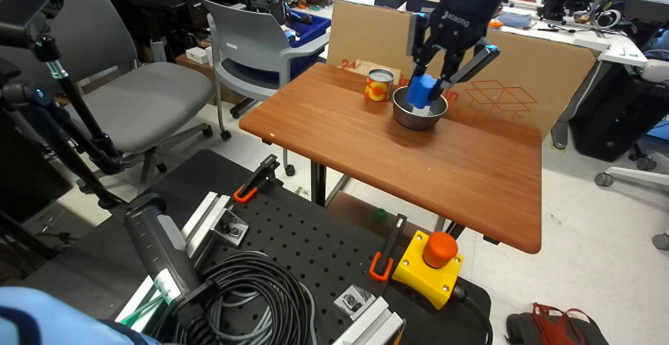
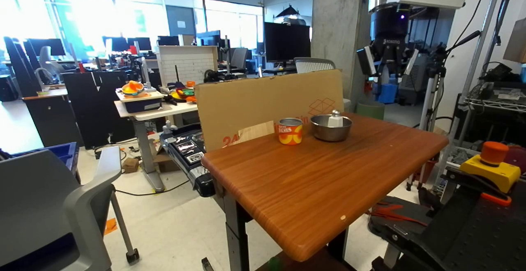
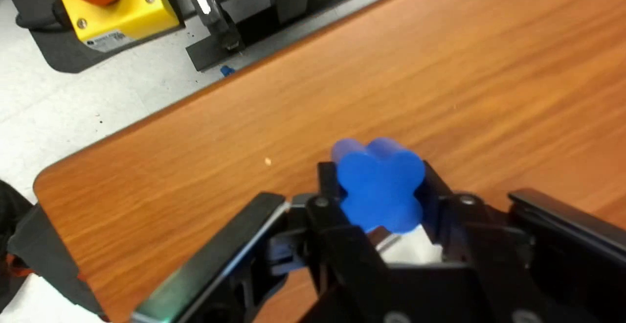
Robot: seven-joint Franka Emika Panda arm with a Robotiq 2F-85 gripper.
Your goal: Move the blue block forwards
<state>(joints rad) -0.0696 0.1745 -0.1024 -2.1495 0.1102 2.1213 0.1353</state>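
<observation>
Blue block (image 3: pixel 381 193), between the jaws, gripper (image 3: pixel 378 183) seemingly touching both sides

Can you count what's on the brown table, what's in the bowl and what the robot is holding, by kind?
Blue block: 1
Can: 1
Metal bowl: 1
White thing with a shiny top: 1
Total: 4

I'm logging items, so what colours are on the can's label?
Orange-red with yellow shapes and pale lettering; the can's label shows best in an exterior view.
</observation>
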